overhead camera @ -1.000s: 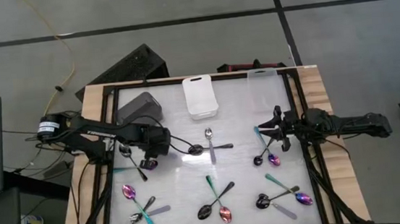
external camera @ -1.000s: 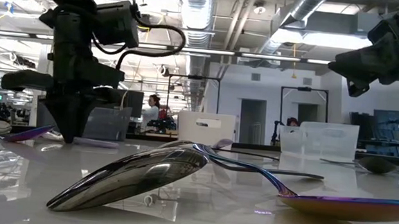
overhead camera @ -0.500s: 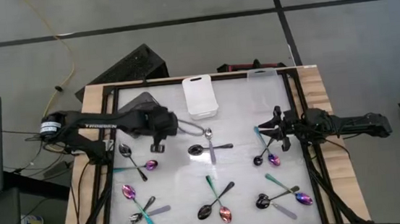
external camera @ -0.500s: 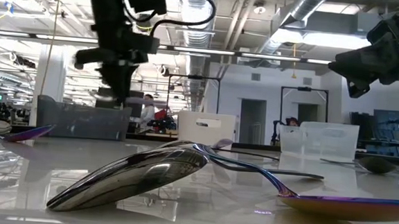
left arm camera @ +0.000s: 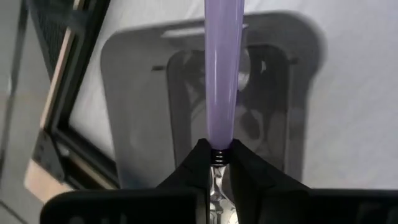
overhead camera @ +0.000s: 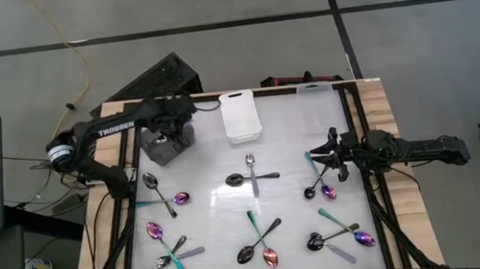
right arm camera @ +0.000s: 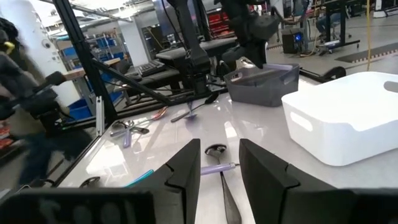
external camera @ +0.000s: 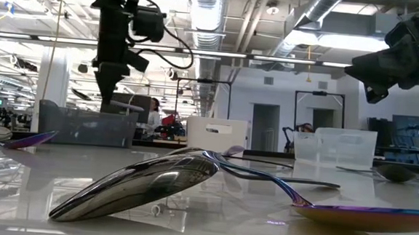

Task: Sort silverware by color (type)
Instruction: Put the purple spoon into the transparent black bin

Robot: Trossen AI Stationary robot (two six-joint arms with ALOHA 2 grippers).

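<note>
Left gripper [left arm camera: 217,163] is clamped on a lilac-handled spoon [left arm camera: 222,74], hanging right above the grey bin [overhead camera: 169,138]. Risk I see: the handle sticks out long, so on release it could catch the bin's rim and tip out. Right gripper [right arm camera: 219,163] waits half-open, well off to the side of the bin.

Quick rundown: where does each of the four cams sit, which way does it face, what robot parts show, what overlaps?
High: overhead, straight down; table, both arms.
Low: table height, looking level across; near black spoon, left claw hanging above.
Left wrist: looks down past the left claw, shut on a lavender-handled spoon, over the grey bin.
Right wrist: looks across the table past the open right claw.
Shared: grey bin and white bin.
</note>
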